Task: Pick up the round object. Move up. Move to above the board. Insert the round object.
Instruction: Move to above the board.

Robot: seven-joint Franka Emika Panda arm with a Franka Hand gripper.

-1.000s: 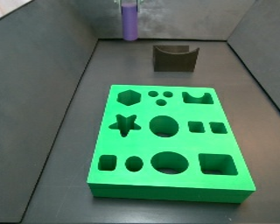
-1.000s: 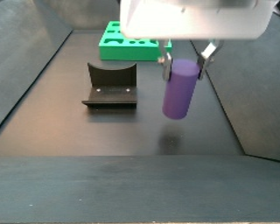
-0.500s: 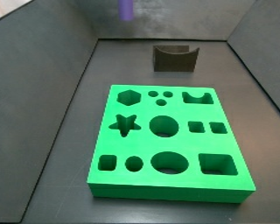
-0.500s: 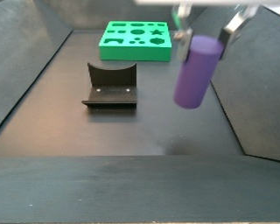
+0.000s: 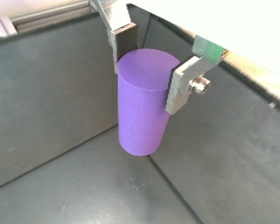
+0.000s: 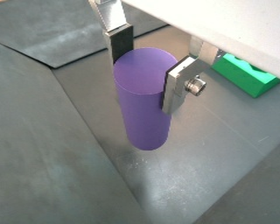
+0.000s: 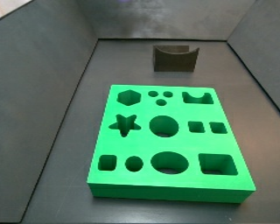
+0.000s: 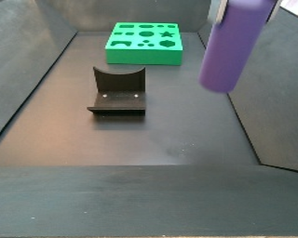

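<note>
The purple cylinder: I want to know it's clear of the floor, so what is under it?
Only bare dark floor shows below the purple cylinder, held up in the claw. The patch of floor directly beneath its base is bare.

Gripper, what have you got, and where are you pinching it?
The gripper holds the purple cylinder. Its two fingers squeeze opposite sides near the flat top, and the rest hangs free above the floor.

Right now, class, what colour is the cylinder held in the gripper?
Purple. The round object, clamped in the gripper, shows best in a wrist view.
</note>
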